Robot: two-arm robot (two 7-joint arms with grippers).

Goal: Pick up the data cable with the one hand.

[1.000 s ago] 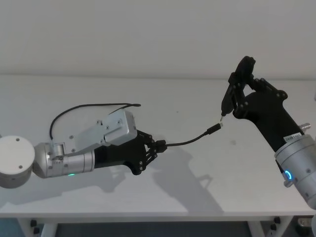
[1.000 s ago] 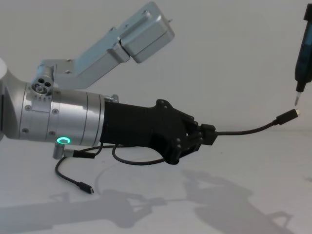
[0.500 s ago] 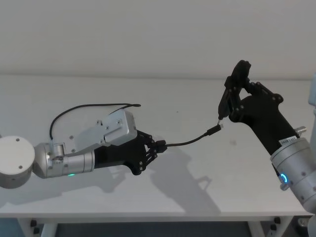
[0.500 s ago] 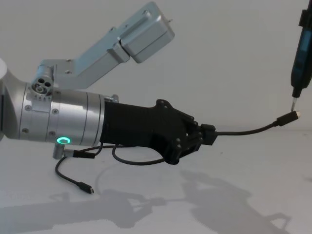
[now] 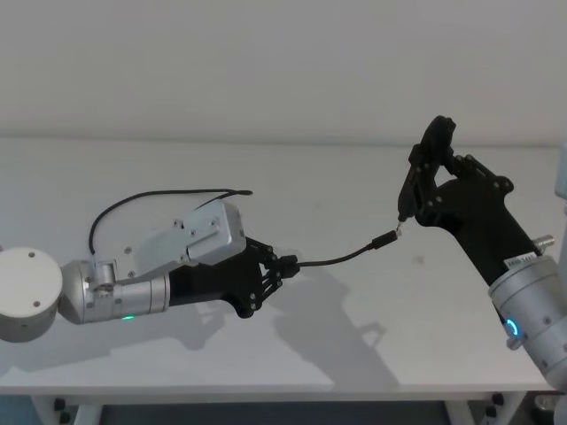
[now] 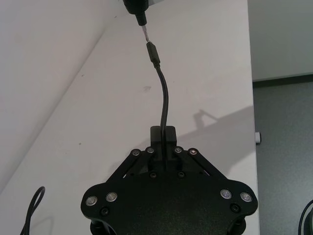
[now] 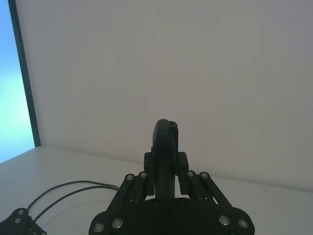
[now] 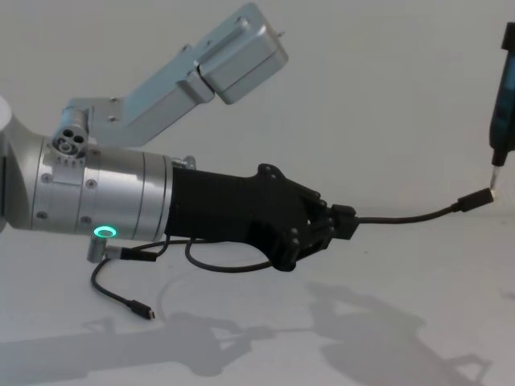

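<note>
Data cable clamped near mid-length in left gripper, fingers closed on it; free plug end held above table, at centre-right. Pickup apparently done. Right gripper grips slim pin tool; since earlier frame, pin tip lowered, now seemingly touching plug.

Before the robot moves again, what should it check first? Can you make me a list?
1. Left gripper shut on the data cable: ok.
2. Cable's free plug lifted off the table: ok.
3. Pin tip of the slim tool in the right gripper sits right at the plug: ok; whether they touch: cannot tell.
4. Right gripper shut on the slim tool: ok.
5. Cable's other end lying loose on the table under the left arm: ok.
</note>
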